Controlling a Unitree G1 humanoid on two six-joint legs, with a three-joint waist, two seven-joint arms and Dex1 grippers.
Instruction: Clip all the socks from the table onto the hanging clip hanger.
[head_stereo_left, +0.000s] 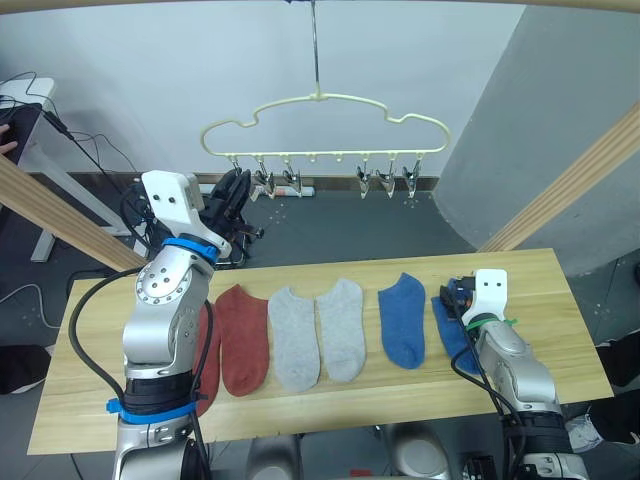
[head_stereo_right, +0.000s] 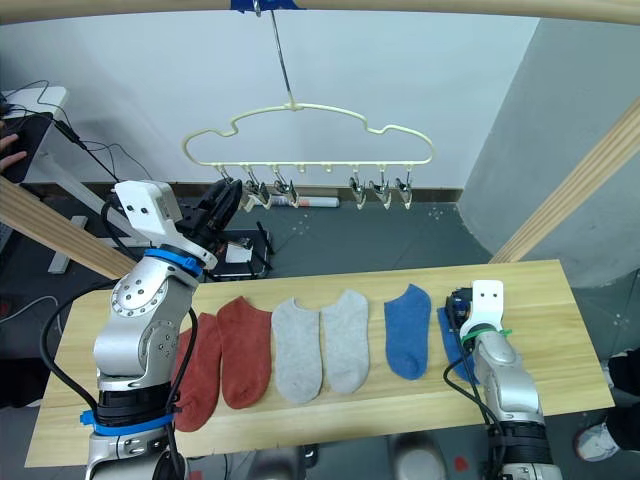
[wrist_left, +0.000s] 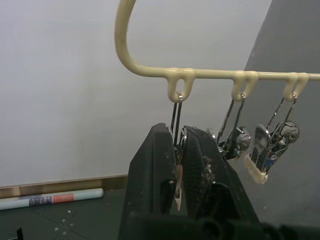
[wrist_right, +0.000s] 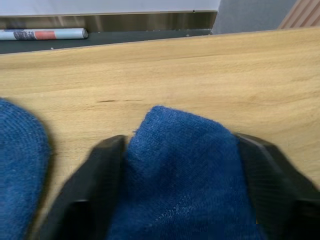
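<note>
Risk: left gripper (wrist_left: 178, 172), clamped on the hanger's (head_stereo_left: 325, 118) end clip (wrist_left: 177, 165), may slip; right gripper (wrist_right: 175, 165) seemingly straddles a blue sock (wrist_right: 182, 170), unclenched.

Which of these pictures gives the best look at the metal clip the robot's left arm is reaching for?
The left wrist view: the clip hangs from the cream hanger right between the left gripper fingers, close up. In the two head views it is a small glint beside the left gripper. The right wrist view looks at a blue sock on the table instead.
</note>
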